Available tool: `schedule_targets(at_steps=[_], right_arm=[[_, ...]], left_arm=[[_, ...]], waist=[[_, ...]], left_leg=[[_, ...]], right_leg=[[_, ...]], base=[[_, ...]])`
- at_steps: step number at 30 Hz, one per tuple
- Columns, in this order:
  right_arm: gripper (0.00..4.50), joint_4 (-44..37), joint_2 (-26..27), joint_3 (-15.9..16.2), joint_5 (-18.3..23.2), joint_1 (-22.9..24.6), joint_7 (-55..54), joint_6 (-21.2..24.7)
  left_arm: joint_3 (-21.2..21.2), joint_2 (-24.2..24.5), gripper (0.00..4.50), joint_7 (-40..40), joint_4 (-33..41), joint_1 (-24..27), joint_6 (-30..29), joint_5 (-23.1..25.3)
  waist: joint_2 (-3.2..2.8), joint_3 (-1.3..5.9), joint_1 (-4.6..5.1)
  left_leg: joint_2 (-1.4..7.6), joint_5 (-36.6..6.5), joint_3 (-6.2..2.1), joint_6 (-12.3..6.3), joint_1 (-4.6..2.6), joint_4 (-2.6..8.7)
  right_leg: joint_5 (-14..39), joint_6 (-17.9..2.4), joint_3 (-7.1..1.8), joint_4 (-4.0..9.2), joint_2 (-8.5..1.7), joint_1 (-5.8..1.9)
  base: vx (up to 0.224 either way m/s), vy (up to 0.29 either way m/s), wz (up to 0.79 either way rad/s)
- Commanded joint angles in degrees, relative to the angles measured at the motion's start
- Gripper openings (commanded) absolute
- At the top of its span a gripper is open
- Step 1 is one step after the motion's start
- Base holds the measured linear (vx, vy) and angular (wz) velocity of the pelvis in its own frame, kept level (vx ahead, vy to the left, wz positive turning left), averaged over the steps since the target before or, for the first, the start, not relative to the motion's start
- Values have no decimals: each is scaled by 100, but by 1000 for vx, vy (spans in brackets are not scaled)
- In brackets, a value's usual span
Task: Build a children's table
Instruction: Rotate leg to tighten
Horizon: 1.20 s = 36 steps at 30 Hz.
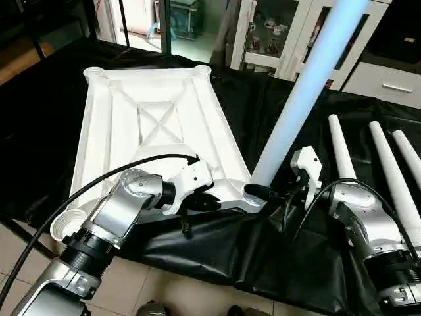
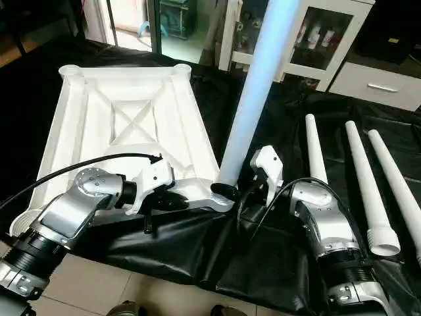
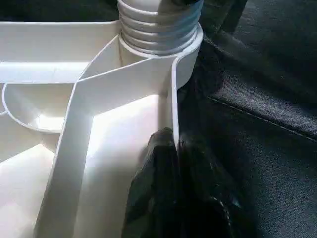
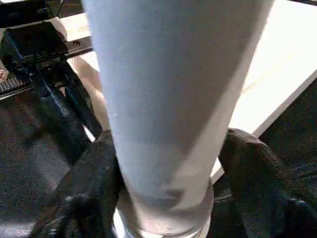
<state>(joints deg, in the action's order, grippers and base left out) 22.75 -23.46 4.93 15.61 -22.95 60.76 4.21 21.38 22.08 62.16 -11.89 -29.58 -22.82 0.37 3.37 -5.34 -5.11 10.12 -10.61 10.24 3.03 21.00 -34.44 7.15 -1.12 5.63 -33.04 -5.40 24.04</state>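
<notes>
The tabletop (image 1: 148,128) lies underside-up on the counter (image 1: 276,257); the left gripper (image 3: 171,163) pinches its near rim. The right gripper (image 4: 168,198), jaws spread, flanks the upright leg (image 1: 299,99) in the corner socket (image 1: 253,194). Light, stiff, smooth plastic: grasp low, near the threads.

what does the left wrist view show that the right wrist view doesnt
Left wrist view alone: the leg's ribbed threaded end seated in the corner socket, and the left gripper, fingers shut on the table top's rim.

Right wrist view alone: the right gripper, its fingers on either side of the leg's smooth shaft.

Both: the same upright leg, the white top, the black sheet.
</notes>
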Motion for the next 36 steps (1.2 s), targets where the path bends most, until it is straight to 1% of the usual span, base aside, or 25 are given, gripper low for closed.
schedule_targets(at_steps=[1, 2, 4, 6, 7, 9, 14, 17, 18, 19, 20, 21, 22, 24, 26, 27, 28, 29, 30, 31, 32, 33, 34, 35, 36], right_arm=[[270, -55, -54, -89, 44, -10, 9, -20], [251, -49, -66, -79, 39, -8, 17, -23], [251, -46, -73, -75, 30, -5, 40, -15], [223, -42, -71, -73, 25, -6, 50, -7], [223, -39, -70, -72, 22, -6, 48, -5], [205, -40, -65, -75, 31, -4, 49, 24], [198, -48, -8, -86, -32, 76, -157, 106], [197, -86, 80, -111, -68, 168, -369, 150], [197, -81, 221, -123, -219, 269, -792, 148], [197, -79, 233, -124, -233, 276, -829, 147], [196, -77, 400, -163, -326, 332, -1247, 205], [196, -66, 604, -213, -427, 374, -1744, 287], [196, -58, 673, -229, -460, 380, -1907, 314], [196, 50, 1039, -329, -610, 340, -2779, 493], [196, 187, 1248, -380, -714, 267, -3301, 580], [196, 357, 1415, -412, -814, 171, -3731, 559], [196, 458, 1523, -432, -883, 111, -4010, 543], [196, 458, 1523, -432, -883, 111, -4010, 543], [196, 819, 1871, -450, -989, -134, -4647, 509], [196, 910, 1963, -457, -993, -202, -4775, 496], [196, 976, 2072, -428, -1019, -279, -4827, 445], [196, 988, 2198, -422, -1034, -349, -4858, 416], [196, 988, 2198, -422, -1034, -349, -4858, 416], [196, 979, 2245, -440, -1033, -369, -4887, 428], [196, 956, 2292, -455, -1032, -395, -4902, 439]], left_arm=[[135, -57, 0, 136, 208, -59, 3, -114], [136, -57, 0, 138, 206, -60, 4, -113], [137, -55, 0, 141, 205, -60, 0, -113], [137, -55, 0, 141, 200, -63, 1, -112], [137, -55, 0, 139, 199, -63, 2, -112], [134, -57, 0, 134, 194, -66, 3, -110], [110, -102, 0, 36, 124, -83, -41, -85], [73, -180, 0, -148, -4, -139, -79, -20], [-10, -338, 0, -485, -251, -284, -137, 78], [-17, -352, 0, -513, -271, -297, -140, 87], [-98, -510, 0, -793, -483, -448, -235, 138], [-195, -701, 0, -1116, -720, -630, -351, 182], [-230, -768, 0, -1223, -797, -692, -387, 192], [-397, -1112, 0, -1740, -1161, -1013, -568, 207], [-497, -1324, 0, -2070, -1387, -1212, -679, 217], [-538, -1479, 0, -2282, -1556, -1357, -701, 232], [-563, -1579, 0, -2412, -1675, -1452, -705, 246], [-563, -1579, 0, -2412, -1675, -1452, -705, 246], [-603, -1919, 0, -2818, -1998, -1738, -673, 294], [-608, -2010, 0, -2915, -2078, -1810, -658, 307], [-621, -2128, 0, -3006, -2179, -1907, -639, 298], [-624, -2235, 0, -3086, -2308, -2018, -608, 291], [-624, -2235, 0, -3086, -2308, -2018, -608, 291], [-618, -2261, 0, -3116, -2362, -2058, -594, 294], [-625, -2272, 0, -3140, -2411, -2091, -593, 288]], waist=[[-32, 427, 22], [-30, 426, 23], [-34, 425, 22], [-31, 424, 21], [-29, 425, 22], [-27, 423, 24], [-27, 424, 24], [-33, 407, 40], [-20, 391, 45], [-22, 388, 48], [-21, 392, 47], [-19, 378, 55], [-12, 372, 68], [-9, 370, 79], [-18, 356, 103], [-13, 366, 122], [-38, 366, 152], [-57, 381, 178], [-76, 375, 226], [-79, 374, 244], [-78, 370, 261], [-68, 380, 274], [-70, 375, 271], [-69, 374, 266], [-65, 377, 265]], left_leg=[[339, -1535, -119, -187, -75, 488], [338, -1548, -118, -186, -74, 487], [340, -1559, -120, -177, -76, 491], [339, -1579, -121, -177, -77, 489], [340, -1572, -122, -176, -75, 490], [340, -1562, -122, -176, -73, 491], [337, -1562, -120, -178, -73, 491], [338, -1641, -124, -142, -74, 502], [326, -1746, -128, -107, -83, 506], [321, -1770, -128, -89, -82, 503], [316, -1813, -131, -77, -98, 502], [305, -1904, -135, -32, -112, 495], [299, -1930, -138, -16, -110, 502], [281, -2067, -163, 8, -122, 488], [273, -2171, -172, 47, -137, 483], [259, -2283, -191, 68, -149, 467], [258, -2311, -205, 79, -138, 474], [283, -2368, -235, 92, -135, 494], [284, -2463, -235, 84, -126, 508], [292, -2549, -250, 114, -138, 510], [294, -2629, -260, 126, -144, 520], [301, -2641, -257, 79, -135, 534], [298, -2629, -248, 64, -137, 534], [300, -2628, -250, 60, -140, 538], [303, -2560, -243, 40, -125, 548]], right_leg=[[2113, -1121, -314, 365, -391, -305], [2127, -1117, -313, 367, -392, -307], [2153, -1109, -314, 370, -396, -305], [2210, -1093, -314, 377, -399, -305], [2207, -1091, -314, 376, -399, -305], [2194, -1093, -316, 374, -397, -303], [2210, -1091, -316, 376, -397, -303], [2319, -1040, -315, 395, -387, -289], [2565, -944, -307, 433, -392, -278], [2665, -899, -307, 447, -395, -271], [2762, -869, -299, 461, -400, -266], [3033, -764, -290, 501, -401, -230], [3140, -713, -281, 523, -395, -227], [3559, -529, -238, 585, -415, -217], [3754, -445, -213, 623, -407, -183], [3927, -346, -165, 666, -411, -192], [3948, -285, -134, 698, -411, -206], [3788, -280, -108, 703, -416, -231], [3631, -303, -90, 717, -397, -220], [3566, -315, -79, 710, -396, -213], [3525, -315, -64, 715, -384, -224], [3341, -327, -56, 727, -413, -271], [3307, -336, -64, 733, -419, -257], [3267, -365, -70, 724, -430, -259], [3168, -418, -88, 714, -444, -274]], base=[[0, 0, 0], [0, 0, 0], [0, 0, 0], [0, 0, 0], [0, 0, 0], [0, 0, 0], [0, 0, 0], [0, 0, 0], [0, 0, 0], [0, 0, 0], [0, 0, 0], [0, 0, 0], [0, 0, 0], [0, 0, 0], [0, 0, 0], [0, 0, 0], [0, 0, 0], [0, 0, 0], [0, 0, 0], [0, 0, 0], [0, 0, 0], [0, 0, 0], [0, 0, 0], [0, 0, 0], [0, 0, 0]])
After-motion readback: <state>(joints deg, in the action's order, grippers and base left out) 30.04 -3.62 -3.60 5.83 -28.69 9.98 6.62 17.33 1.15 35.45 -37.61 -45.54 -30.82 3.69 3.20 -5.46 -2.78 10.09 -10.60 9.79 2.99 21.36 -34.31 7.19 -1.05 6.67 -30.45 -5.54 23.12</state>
